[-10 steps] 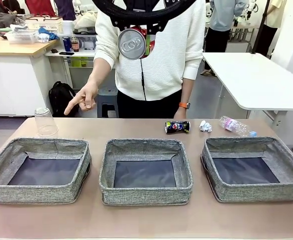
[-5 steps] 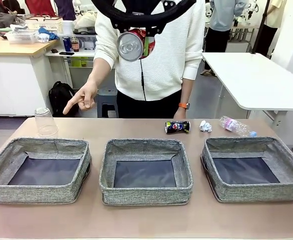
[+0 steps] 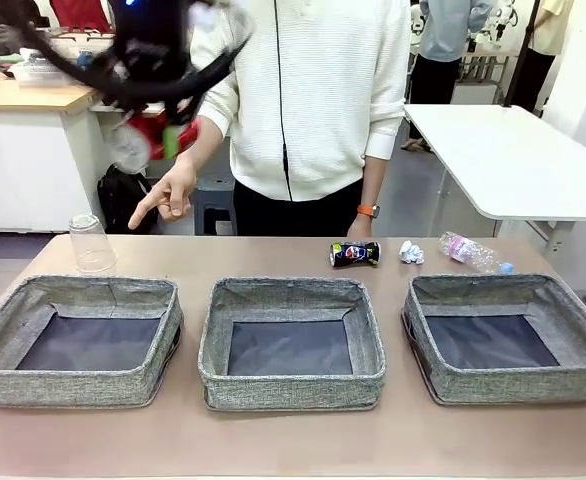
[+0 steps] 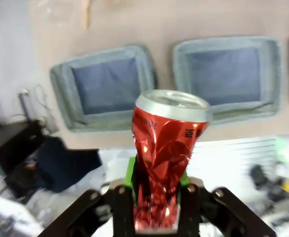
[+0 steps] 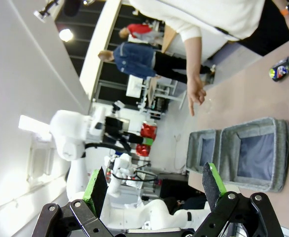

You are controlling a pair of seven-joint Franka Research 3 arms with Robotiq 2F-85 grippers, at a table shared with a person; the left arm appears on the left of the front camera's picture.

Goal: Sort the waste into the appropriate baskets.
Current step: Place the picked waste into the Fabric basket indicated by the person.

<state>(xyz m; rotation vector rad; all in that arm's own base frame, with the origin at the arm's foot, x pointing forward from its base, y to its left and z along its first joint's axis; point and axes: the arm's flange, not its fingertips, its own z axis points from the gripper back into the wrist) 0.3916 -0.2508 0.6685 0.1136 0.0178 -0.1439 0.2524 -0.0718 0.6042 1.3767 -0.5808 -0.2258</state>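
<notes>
Red crushed can [image 4: 166,143] clamped in my left gripper [image 4: 157,182] | right gripper [image 5: 157,185] spread, empty | I'd centre over left basket [image 3: 73,388], where hand [image 3: 166,200] seems to point, release low

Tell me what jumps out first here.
The left claw, raised high at the upper left of the front view, grips a crushed red can. A person's hand at the far side points down toward the left basket, one of three grey ones in a row.

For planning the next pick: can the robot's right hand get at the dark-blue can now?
Probably yes: the right hand is open and empty, and the dark-blue can lies free on the table beyond the middle basket, nothing covering it.
</notes>
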